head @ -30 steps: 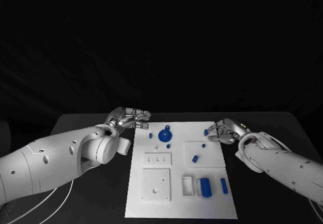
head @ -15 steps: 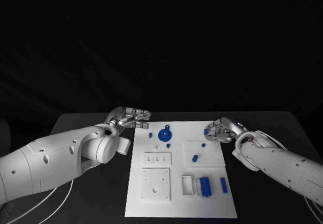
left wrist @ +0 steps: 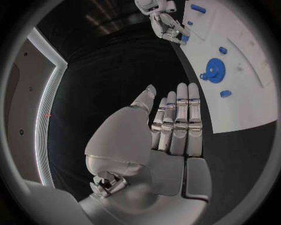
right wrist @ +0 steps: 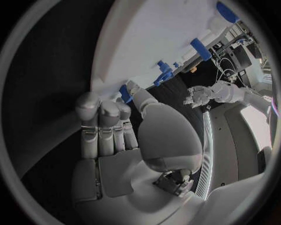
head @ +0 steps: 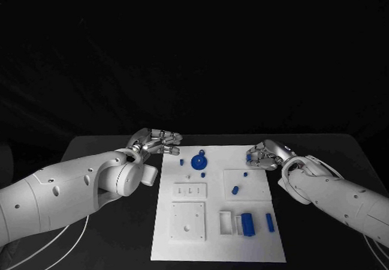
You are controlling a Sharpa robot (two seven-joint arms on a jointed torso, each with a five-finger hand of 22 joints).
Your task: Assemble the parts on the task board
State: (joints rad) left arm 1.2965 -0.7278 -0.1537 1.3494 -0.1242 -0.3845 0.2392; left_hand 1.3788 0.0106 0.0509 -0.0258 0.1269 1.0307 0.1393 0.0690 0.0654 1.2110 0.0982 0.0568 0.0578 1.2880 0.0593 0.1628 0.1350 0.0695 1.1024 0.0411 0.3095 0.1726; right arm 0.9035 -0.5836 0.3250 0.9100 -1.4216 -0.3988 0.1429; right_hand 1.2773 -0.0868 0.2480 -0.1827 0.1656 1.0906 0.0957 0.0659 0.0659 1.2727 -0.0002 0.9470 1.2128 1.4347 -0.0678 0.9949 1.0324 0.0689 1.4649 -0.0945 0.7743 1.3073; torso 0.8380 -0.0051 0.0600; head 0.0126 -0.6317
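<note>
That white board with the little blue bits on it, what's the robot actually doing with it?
It is putting small blue parts together on the white task board lying on the black table. The right silver hand is at the board's far right corner, fingers curled beside a small blue peg; whether it grips the peg is unclear. The left silver hand hovers off the far left corner, fingers straight, holding nothing. A round blue gear and several blue blocks lie on the board.
</note>
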